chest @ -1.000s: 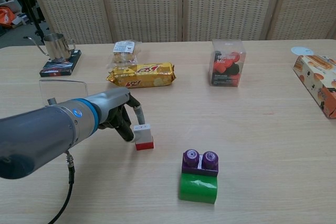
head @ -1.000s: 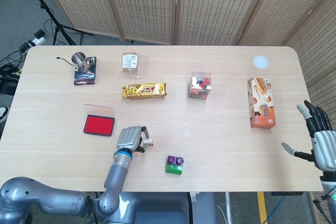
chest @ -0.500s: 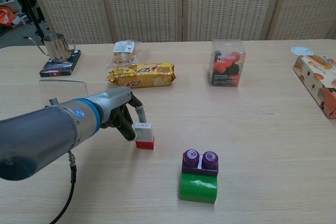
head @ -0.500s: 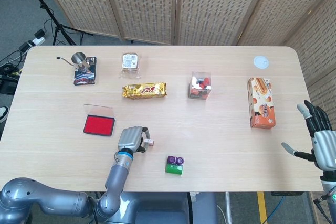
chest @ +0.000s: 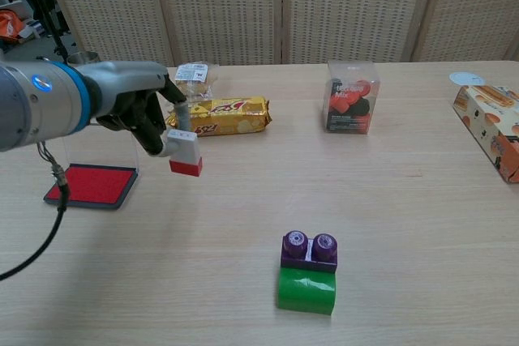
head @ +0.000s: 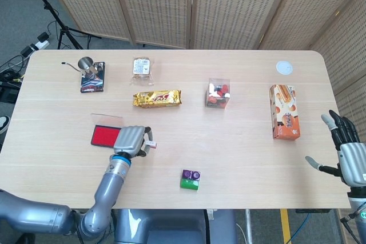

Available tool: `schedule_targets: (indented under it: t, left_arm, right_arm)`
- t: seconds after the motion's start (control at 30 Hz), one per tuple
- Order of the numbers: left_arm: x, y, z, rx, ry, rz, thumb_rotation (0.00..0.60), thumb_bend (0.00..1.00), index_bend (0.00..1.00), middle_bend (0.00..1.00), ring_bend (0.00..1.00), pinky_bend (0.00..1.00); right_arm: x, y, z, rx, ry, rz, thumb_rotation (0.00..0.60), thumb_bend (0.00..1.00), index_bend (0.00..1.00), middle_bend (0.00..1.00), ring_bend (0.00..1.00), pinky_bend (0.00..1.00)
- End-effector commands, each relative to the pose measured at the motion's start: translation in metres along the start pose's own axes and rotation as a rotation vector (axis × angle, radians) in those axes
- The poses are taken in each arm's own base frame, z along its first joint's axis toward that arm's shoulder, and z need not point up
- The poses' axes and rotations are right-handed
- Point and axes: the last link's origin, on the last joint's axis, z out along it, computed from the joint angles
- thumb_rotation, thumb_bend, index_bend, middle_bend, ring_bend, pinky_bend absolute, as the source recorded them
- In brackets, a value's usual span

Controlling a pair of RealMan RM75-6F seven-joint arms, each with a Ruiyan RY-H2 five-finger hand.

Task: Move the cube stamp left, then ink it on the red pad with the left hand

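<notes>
On the bench (head: 240,141), the left hand (chest: 144,111) holds the cube stamp (chest: 186,154) in its fingers (chest: 180,111), lifted off the wood just right of the red pad (chest: 92,185); the right hand (head: 349,150) hangs by the right edge, fingers spread, holding nothing; the stamp is a small block, white above, red at its base.

Woven folding screens (head: 189,4) behind a light wooden table (head: 240,152), grey floor (head: 17,21).

White-and-red cube stamp (chest: 186,154), red pad (chest: 91,185), purple-on-green block (chest: 307,282)
</notes>
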Motion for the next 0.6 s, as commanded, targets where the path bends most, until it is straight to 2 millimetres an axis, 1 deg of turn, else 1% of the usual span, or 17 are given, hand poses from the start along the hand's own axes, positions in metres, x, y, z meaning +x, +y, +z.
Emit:
schedule_targets:
  t: [0.03,0.13,0.23,0.33,0.4,0.5,0.53,0.6]
  left_arm:
    - [0.032,-0.028,-0.010,0.019,0.018,0.040,0.600,0.44,0.60,0.99,1.00,1.00]
    - [0.045,-0.047,-0.011,0.042,0.021,0.050,0.600,0.44,0.60,0.99,1.00,1.00]
    - [0.060,-0.075,-0.009,0.064,0.032,0.043,0.600,0.45,0.61,0.99,1.00,1.00]
    - [0.068,-0.104,-0.006,0.078,0.020,0.003,0.600,0.45,0.61,0.99,1.00,1.00]
    - [0.071,-0.124,-0.004,0.097,0.002,-0.033,0.600,0.46,0.61,0.99,1.00,1.00]
    - [0.071,-0.147,0.000,0.118,-0.022,-0.067,0.600,0.47,0.61,0.99,1.00,1.00]
    - [0.067,-0.165,0.002,0.150,-0.040,-0.099,0.600,0.47,0.61,0.99,1.00,1.00]
    - [0.064,-0.175,0.006,0.143,-0.053,-0.121,0.600,0.47,0.62,0.99,1.00,1.00]
  right_arm:
    - [-0.001,-0.001,0.000,0.003,-0.002,-0.004,0.600,0.00,0.00,0.00,0.00,0.00]
    - [-0.002,-0.002,-0.001,0.006,-0.005,-0.006,0.600,0.00,0.00,0.00,0.00,0.00]
    - [-0.003,-0.004,-0.002,0.009,-0.009,-0.013,0.600,0.00,0.00,0.00,0.00,0.00]
    - [-0.005,-0.006,-0.002,0.010,-0.012,-0.021,0.600,0.00,0.00,0.00,0.00,0.00]
    - [-0.007,-0.006,-0.002,0.010,-0.016,-0.026,0.600,0.00,0.00,0.00,0.00,0.00]
    - [-0.009,-0.007,-0.002,0.011,-0.025,-0.032,0.600,0.00,0.00,0.00,0.00,0.00]
    - [-0.011,-0.008,-0.002,0.012,-0.032,-0.038,0.600,0.00,0.00,0.00,0.00,0.00]
    - [-0.012,-0.008,-0.002,0.012,-0.035,-0.043,0.600,0.00,0.00,0.00,0.00,0.00]
